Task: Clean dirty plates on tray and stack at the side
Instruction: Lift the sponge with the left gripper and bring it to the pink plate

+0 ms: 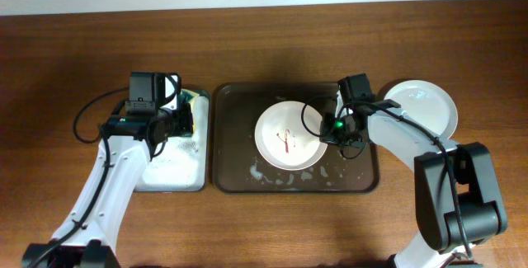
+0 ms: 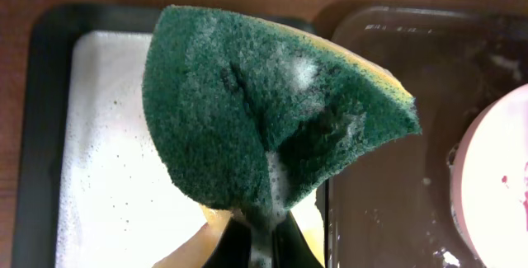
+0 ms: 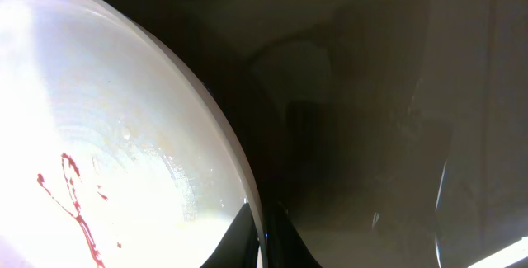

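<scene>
Dark brown tray [image 1: 233,136], table centre, bearing one smeared plate [image 1: 289,136] amid foam spatter; second plate [image 1: 425,107], clean, beside the tray's right edge; left gripper [image 2: 262,233] clamped on green sponge [image 2: 264,103] above foamy black tray [image 1: 169,169]; right gripper [image 3: 262,239] apparently pinching the smeared plate's right rim, view dark.

Near left: left white-and-black arm [image 1: 115,177] reaches toward the far side, wrist turned right. The left pincer [image 1: 183,121] is clamped on a green-and-yellow sponge [image 2: 264,111]. Near right: right white-and-black arm [image 1: 404,140], elbow far, forearm pointing left. The right pincer [image 1: 332,128] sits low, jaws pinching the right rim of a pinkish-white round plate [image 1: 285,140].
</scene>
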